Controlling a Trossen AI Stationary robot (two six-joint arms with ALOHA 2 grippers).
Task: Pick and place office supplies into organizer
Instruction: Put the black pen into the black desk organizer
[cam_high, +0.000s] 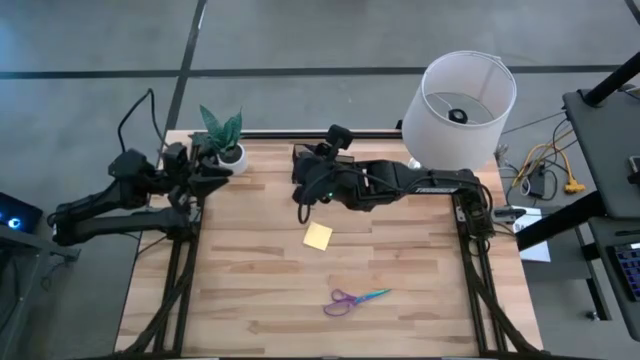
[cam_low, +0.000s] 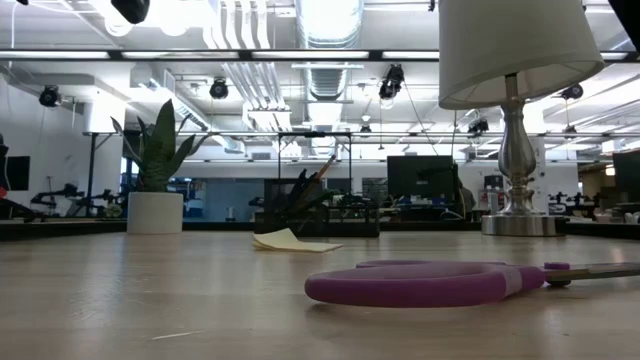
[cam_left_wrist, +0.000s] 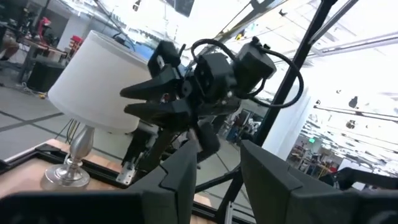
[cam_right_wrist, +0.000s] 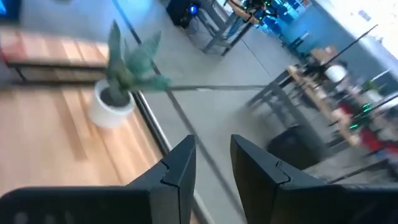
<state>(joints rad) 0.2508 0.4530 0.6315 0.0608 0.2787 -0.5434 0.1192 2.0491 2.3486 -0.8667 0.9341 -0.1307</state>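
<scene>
The black organizer stands at the table's far middle, with dark pens and an orange pencil sticking up out of it. In the high view the right arm partly covers the organizer. My right gripper hovers just beside it, pointing toward the plant, mostly closed and empty. The yellow sticky-note pad lies flat at mid-table. The purple-and-teal scissors lie nearer the front edge. My left gripper waits at the far left by the plant, open. No tiny dark bits show.
A white pot with a green plant stands at the far left corner. A white lamp stands at the far right corner. Bare wood stretches around the sticky-note pad and the scissors.
</scene>
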